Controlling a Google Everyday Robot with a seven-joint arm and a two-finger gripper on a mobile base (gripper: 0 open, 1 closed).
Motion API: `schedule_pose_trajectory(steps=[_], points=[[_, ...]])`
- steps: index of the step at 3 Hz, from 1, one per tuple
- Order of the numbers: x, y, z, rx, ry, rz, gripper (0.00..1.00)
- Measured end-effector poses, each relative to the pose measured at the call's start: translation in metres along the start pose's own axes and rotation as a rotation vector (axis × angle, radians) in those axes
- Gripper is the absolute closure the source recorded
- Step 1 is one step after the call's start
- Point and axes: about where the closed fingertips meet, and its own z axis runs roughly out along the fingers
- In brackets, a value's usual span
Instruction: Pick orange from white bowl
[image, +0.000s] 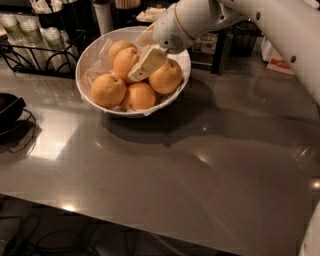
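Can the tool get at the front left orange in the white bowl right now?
Probably yes. The tool is down inside the white bowl, and the front left orange close by lies uncovered, with nothing above it.

We see a wide, round white bowl, lined with crinkled pale paper, upright left of centre toward the back of the grey table. It holds five visible dimpled yellow-orange oranges, heaped touching, and the cream gripper rests among the upper ones.
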Motion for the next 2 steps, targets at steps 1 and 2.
schedule_pose_trajectory(steps=[1, 2], points=[[0.0, -0.005, 0.01, -0.023, 0.005, -0.006, 0.27], [0.001, -0.005, 0.023, -0.059, 0.015, -0.011, 0.3]])
